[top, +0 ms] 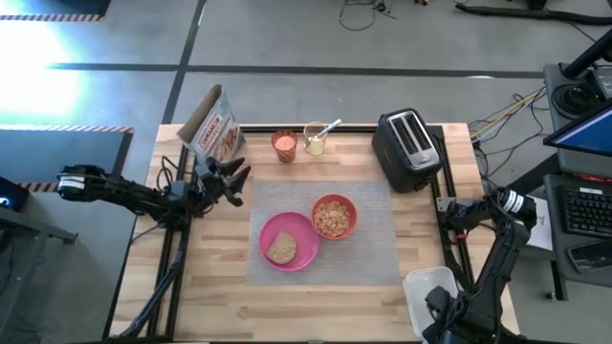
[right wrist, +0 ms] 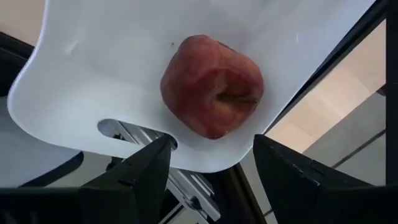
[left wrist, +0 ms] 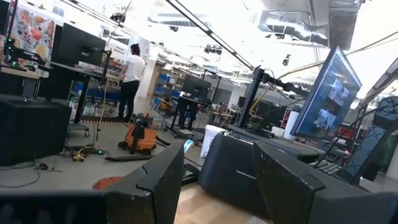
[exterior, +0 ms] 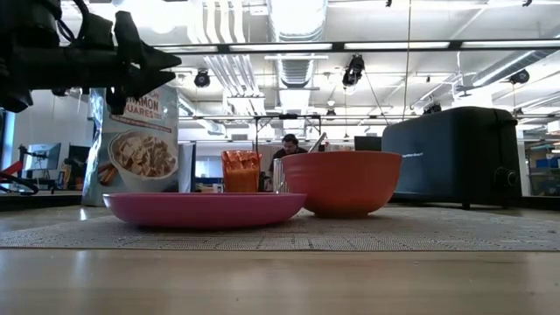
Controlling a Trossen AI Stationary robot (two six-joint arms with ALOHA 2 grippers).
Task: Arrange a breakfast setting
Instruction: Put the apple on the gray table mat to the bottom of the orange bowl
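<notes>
On the grey mat [top: 373,253] lie the pink plate [top: 298,250] with the toast slice [top: 281,247] and the orange-red bowl [top: 334,217], which is full of cereal. The small orange cup [top: 284,145] stands behind the mat. The spoon [top: 328,127] sticks out of a clear glass [top: 315,141]. The red apple [right wrist: 212,85] lies on a white tray [right wrist: 93,68] at the near right. My right gripper [right wrist: 211,177] is open just above the apple. My left gripper [top: 232,182] is open and empty, raised left of the mat; it also shows in the low view [exterior: 131,68].
A cereal bag [top: 212,124] stands at the far left, just behind my left gripper. A black toaster [top: 409,148] stands at the far right. Bare wood lies along the table's near edge [top: 316,311]. A person stands far off in the room [left wrist: 130,78].
</notes>
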